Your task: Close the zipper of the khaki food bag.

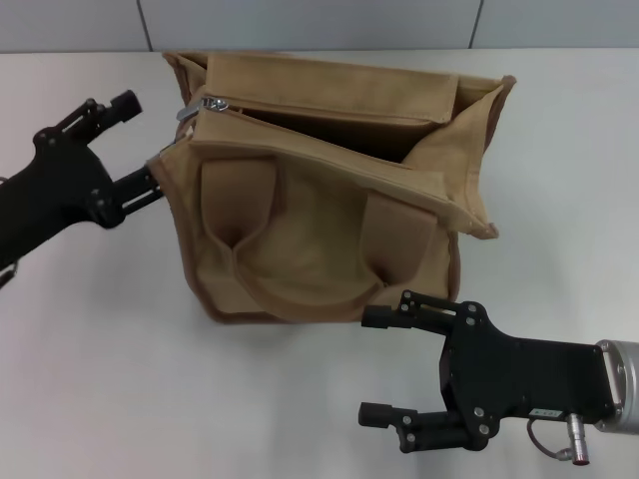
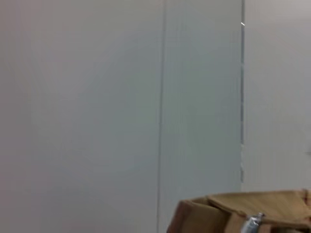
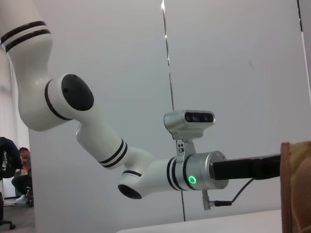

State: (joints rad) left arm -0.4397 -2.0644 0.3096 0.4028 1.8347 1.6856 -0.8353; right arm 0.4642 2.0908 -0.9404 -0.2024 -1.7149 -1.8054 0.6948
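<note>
**Operator:** Head view, item one: the tan bag (image 1: 329, 230) sits on the white desk (image 1: 100, 379), toward the far edge and about midway between the left and right edges. Its top gapes wide on the right-hand side; one strap handle lies folded down over the near face.

**Checker:** Zipper?

**Operator:** Item two: the zipper (image 1: 300, 125) runs across the top flaps. Its silver pull tab (image 1: 205, 106) is at the bag's far-left corner, so the line is unclosed along nearly all its length. My left wrist view catches the same tab (image 2: 253, 222) and a corner of the bag (image 2: 214, 213).

**Checker:** Grippers?

**Operator:** Item three: my left gripper (image 1: 135, 140) is at the bag's left end, fingers spread, one above near the tab, the other against the side panel, grasping nothing. Item four: my right gripper (image 1: 384, 364) hangs by the near edge, right of centre, just in front of the bag, fingers wide apart and empty. The right wrist view shows the left arm (image 3: 97, 141) reaching to the bag's edge (image 3: 296, 189).
</note>
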